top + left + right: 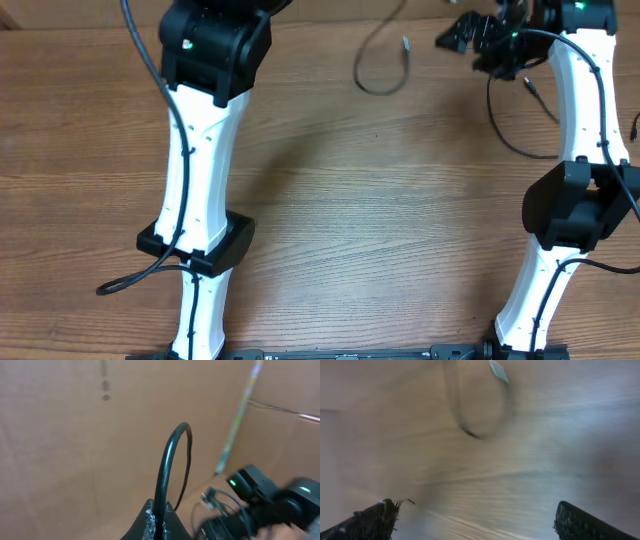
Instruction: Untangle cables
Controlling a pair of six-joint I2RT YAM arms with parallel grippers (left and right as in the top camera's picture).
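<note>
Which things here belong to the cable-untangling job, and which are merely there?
Job:
- looped cable lying on the table
- second thin cable by the right arm
- pinched cable in the left gripper
- right gripper, open

Not the job:
- wooden table
- thick arm lead, lower left
- cardboard wall

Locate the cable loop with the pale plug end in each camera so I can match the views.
Overhead: cable loop at top centre, left of the right end effector.
Left wrist: unclear; a black cable rises from the left end effector, possibly the same one.
Right wrist: loop blurred, top centre.
Shared landmark: right end effector, lower right in left wrist, fingers in right wrist's bottom corners.
</note>
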